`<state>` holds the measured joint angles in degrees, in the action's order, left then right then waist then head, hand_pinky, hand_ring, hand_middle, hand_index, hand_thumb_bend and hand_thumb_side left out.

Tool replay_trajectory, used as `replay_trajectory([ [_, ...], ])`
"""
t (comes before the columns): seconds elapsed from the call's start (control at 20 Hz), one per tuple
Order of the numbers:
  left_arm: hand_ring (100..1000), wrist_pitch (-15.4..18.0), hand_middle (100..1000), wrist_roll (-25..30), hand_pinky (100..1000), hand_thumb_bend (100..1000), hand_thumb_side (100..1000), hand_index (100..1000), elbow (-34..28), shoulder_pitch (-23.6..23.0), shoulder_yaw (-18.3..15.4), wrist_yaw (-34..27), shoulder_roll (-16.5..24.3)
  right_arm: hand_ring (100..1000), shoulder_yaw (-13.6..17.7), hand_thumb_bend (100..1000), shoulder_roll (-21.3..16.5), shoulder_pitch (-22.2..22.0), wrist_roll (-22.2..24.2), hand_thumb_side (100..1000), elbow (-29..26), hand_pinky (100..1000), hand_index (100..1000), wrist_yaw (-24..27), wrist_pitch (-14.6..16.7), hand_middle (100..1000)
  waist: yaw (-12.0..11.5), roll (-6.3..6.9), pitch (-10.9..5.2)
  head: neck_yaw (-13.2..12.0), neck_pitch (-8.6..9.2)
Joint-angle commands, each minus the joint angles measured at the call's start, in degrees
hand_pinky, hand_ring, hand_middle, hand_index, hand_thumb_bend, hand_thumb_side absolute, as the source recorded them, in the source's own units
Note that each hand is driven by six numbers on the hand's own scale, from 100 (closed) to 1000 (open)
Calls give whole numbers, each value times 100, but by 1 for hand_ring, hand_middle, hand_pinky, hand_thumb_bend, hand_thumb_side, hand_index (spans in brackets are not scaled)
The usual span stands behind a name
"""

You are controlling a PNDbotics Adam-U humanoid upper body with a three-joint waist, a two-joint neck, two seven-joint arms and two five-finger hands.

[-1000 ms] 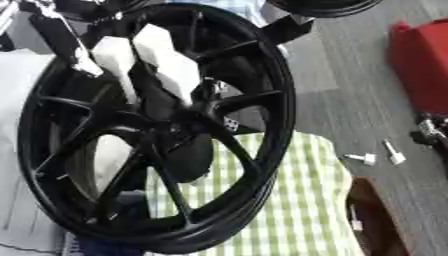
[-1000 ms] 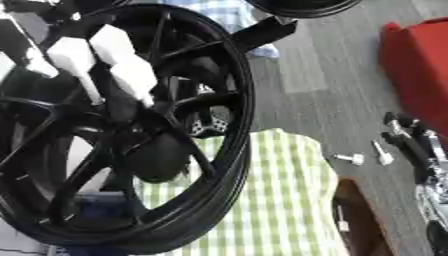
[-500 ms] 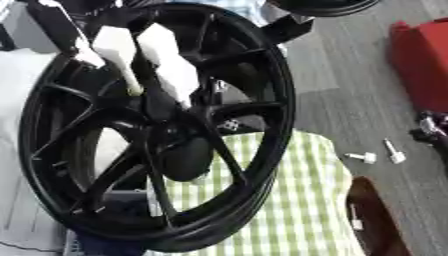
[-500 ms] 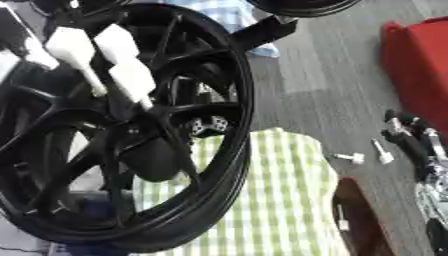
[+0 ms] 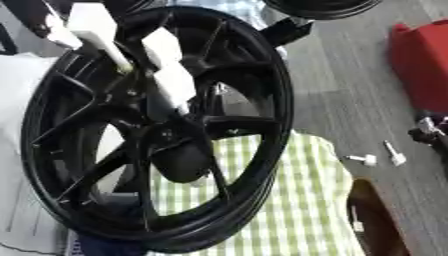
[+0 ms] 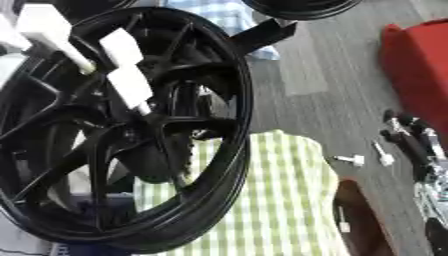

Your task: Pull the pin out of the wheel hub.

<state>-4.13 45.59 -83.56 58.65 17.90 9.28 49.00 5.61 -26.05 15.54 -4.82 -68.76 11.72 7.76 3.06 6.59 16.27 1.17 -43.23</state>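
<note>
One black wheel hub [image 5: 157, 130] fills most of what we see, standing tilted on its rim over a green-and-white checked cloth [image 5: 289, 210] spread on the desk. We can read no brand, label or writing on the wheel or on anything around it. We can make out two white-headed pins among the dark spokes at the centre.

From the upper left, the left robot hand [image 5: 166, 70] reaches in to a white-headed pin, its shaft pointing down toward the hub's centre; whether it is gripping anything there, we cannot tell. The right robot hand [image 6: 420, 150] shows only as dark and silver parts at the right edge, and its fingers are not clear to us.

Two small white pieces [image 5: 376, 157] lie on the grey floor [image 5: 350, 95] right of the cloth, and a red object [image 5: 424, 65] sits at the far right.

Compared with a second ago, one white-headed pin sits higher and further left against the spokes, and the wheel's spokes have turned.
</note>
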Motion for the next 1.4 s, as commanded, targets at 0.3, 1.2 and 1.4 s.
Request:
replay_trajectory([
  [0.3,382,-218,259,-639,409,618,100,352,-85,-769,-1168,-490,1175,632,117,248,-233,-32,-94,506,-61,730,746,76,26,687,-136,-16,-122,267,4],
  [1.2,548,-334,441,-2354,628,664,137,600,2075,-3383,-3339,-640,1597,631,201,246,-248,-54,-217,506,-74,731,746,110,76,687,-135,-44,-47,447,195],
  [1.4,715,-182,595,-2729,771,643,478,767,2159,-3578,-3216,-328,1512,631,188,244,-242,-36,-209,507,-79,731,746,110,69,686,-106,-41,-40,455,199],
])
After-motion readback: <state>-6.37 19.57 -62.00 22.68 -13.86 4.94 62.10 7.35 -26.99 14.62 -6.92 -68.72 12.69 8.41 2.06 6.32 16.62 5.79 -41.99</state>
